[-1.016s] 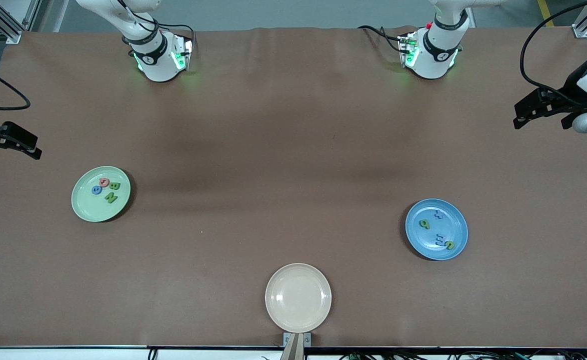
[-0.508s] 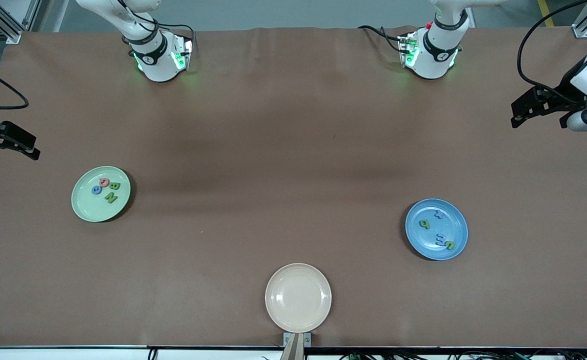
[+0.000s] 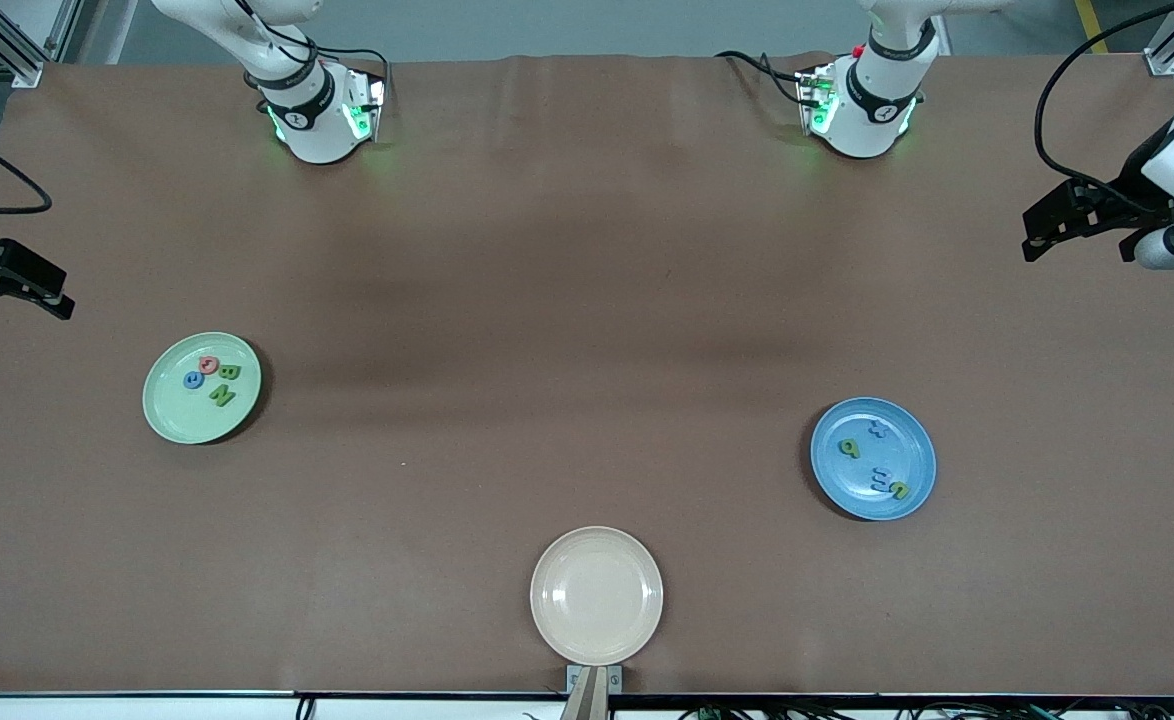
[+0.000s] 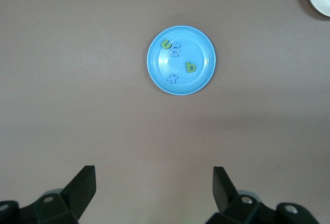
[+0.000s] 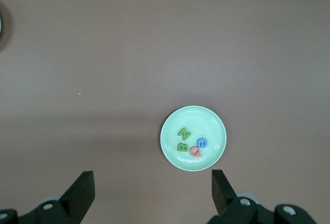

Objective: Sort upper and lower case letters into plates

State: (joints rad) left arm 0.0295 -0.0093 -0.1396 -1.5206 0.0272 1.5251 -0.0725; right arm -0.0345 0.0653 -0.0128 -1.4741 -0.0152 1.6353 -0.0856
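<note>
The pale mint green plate [image 3: 182, 415] lies toward the right arm's end of the table. It holds a green N [image 3: 222, 397], a green B [image 3: 230, 372], a pink letter [image 3: 209, 364] and a blue letter [image 3: 193, 380]. The medium blue plate [image 3: 909, 448] lies toward the left arm's end and holds two green [image 3: 849, 448] and two blue letters [image 3: 878, 429]. My right gripper [image 3: 52, 290] hangs open and empty high over its table end. The green plate [image 5: 198, 118] shows between its fingers [image 5: 85, 185]. My left gripper [image 3: 1037, 232] is open and empty over its own table end, and the blue plate [image 4: 201, 49] shows past its fingers [image 4: 221, 183].
An empty cream-beige plate [image 3: 596, 596] lies at the table edge nearest the front camera, midway between the two ends. Both arm bases [image 3: 317, 120] stand along the edge farthest from that camera. Brown cloth covers the table [image 3: 567, 350].
My right gripper has drifted slightly outward toward its own end of the table, and my left gripper slightly inward. The plates and letters have not moved.
</note>
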